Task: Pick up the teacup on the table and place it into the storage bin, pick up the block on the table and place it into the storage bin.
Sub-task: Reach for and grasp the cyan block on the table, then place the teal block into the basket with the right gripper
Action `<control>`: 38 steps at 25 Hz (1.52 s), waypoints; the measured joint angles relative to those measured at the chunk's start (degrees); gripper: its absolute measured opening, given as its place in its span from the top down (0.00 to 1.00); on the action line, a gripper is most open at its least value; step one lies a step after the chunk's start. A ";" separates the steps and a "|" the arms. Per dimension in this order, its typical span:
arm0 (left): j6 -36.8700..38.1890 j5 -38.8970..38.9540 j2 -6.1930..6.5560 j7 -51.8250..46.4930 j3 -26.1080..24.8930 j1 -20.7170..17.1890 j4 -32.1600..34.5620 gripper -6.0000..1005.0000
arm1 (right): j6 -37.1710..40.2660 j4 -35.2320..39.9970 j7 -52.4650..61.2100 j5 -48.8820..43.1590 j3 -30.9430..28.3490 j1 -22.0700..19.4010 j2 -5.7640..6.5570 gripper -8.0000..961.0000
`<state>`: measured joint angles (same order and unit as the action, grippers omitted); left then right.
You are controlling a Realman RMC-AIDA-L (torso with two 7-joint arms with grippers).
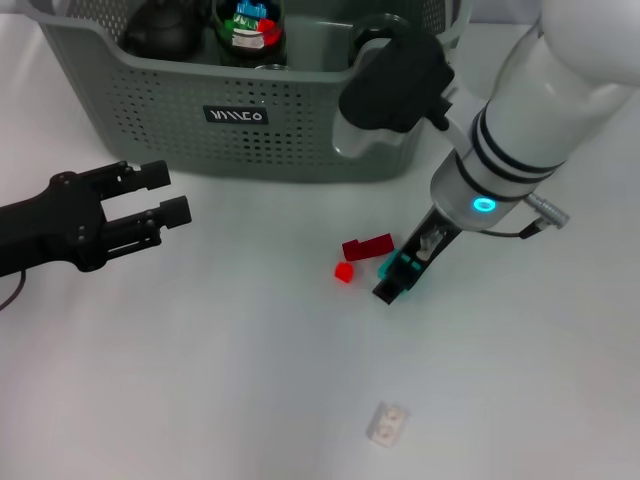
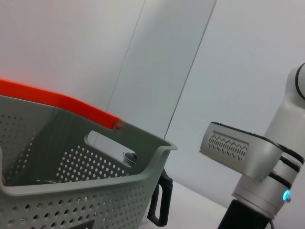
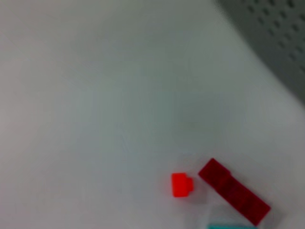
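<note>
- Small pale piece lies nearest, at 6 o'clock, well apart from the rest.
- Right gripper is down at the teal block; I cannot tell its grip.
- Bright red block and dark red brick crowd just beside it: light, rigid, slick; pinch the flat sides.
- Left gripper idles at 9 o'clock, fingers parted.
- Storage bin sits at 12 o'clock; no teacup shows on the table.

Bright even light, blurry wrist close-up
</note>
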<state>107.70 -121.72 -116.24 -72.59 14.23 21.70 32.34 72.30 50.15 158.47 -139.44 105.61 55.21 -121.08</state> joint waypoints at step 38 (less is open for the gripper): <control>-0.21 0.00 0.05 0.00 -0.70 -0.44 -0.71 0.36 | 12.31 20.00 -7.53 3.32 -14.35 -9.03 0.80 0.55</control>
<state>107.49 -121.73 -116.19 -72.59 13.52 21.26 31.63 84.61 70.15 150.94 -136.12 91.26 46.18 -120.28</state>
